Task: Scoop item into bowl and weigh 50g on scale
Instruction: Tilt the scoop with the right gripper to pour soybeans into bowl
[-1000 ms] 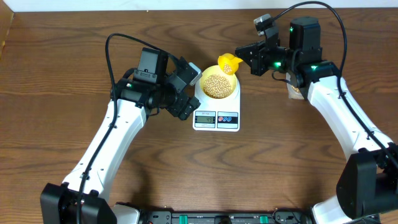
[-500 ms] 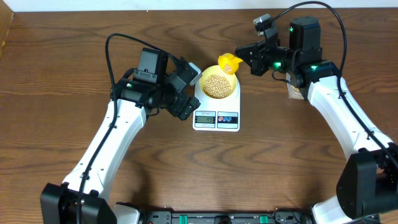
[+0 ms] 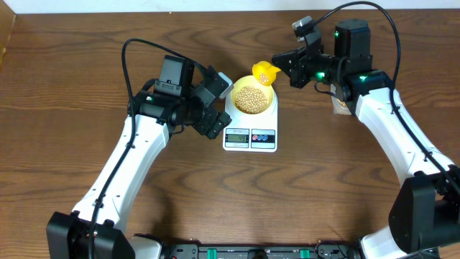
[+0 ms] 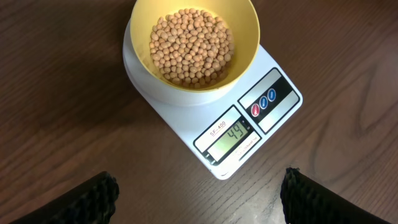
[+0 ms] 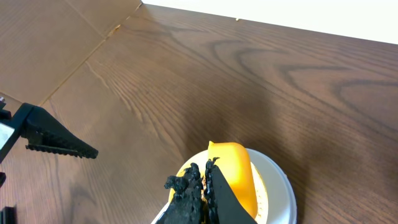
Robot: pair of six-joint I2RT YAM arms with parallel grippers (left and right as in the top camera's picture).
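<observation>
1. While hovering just left of the scale (image 3: 250, 137), the left gripper (image 3: 219, 106) is holding its jaws wide apart, gripping nothing.
2. Soybeans (image 4: 189, 46) are filling the pale yellow bowl (image 4: 245, 25) sitting on the scale, whose display (image 4: 235, 134) is showing 49.
3. At the scale's far edge, the right gripper (image 3: 282, 65) is clamping a yellow scoop (image 3: 264, 72) over the bowl's rim.

beige-tan beans (image 4: 189, 46) in a pale yellow bowl (image 4: 241, 28); white scale (image 4: 180, 102) with a grey-green display (image 4: 235, 134) and red and blue buttons (image 4: 263, 101); bright yellow scoop (image 5: 233, 174); dark brown table (image 4: 62, 124) with wavy wood grain.
</observation>
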